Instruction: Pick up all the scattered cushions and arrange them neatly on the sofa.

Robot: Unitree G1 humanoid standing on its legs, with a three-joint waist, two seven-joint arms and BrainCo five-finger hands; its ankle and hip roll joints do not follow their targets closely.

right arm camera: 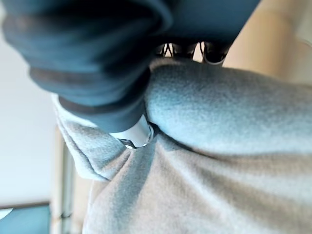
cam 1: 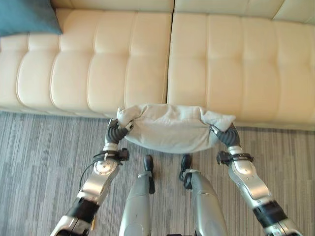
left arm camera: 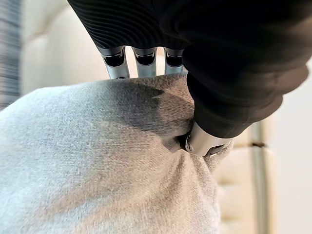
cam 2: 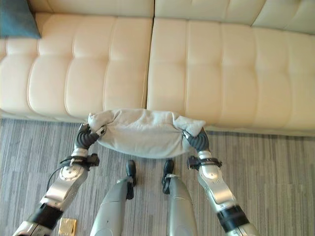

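A pale grey cushion [cam 1: 171, 129] is held up between both hands, above the striped carpet [cam 1: 44, 147] and just in front of the cream sofa [cam 1: 221, 59]. Its left end is gripped by the left hand [cam 1: 117, 131], thumb pressed into the fabric and fingers [left arm camera: 118, 61] wrapped over the edge. The right end is pinched likewise by the right hand [cam 1: 224, 132]. A teal cushion [cam 1: 27, 17] is seen lying on the sofa's far left.

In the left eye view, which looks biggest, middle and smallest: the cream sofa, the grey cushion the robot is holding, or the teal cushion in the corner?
1. Cream sofa: by far the largest.
2. Grey cushion, held between both hands.
3. Teal cushion: smallest as seen, but it is cut off by the picture edge and lies farther away, so its true size is unsure.
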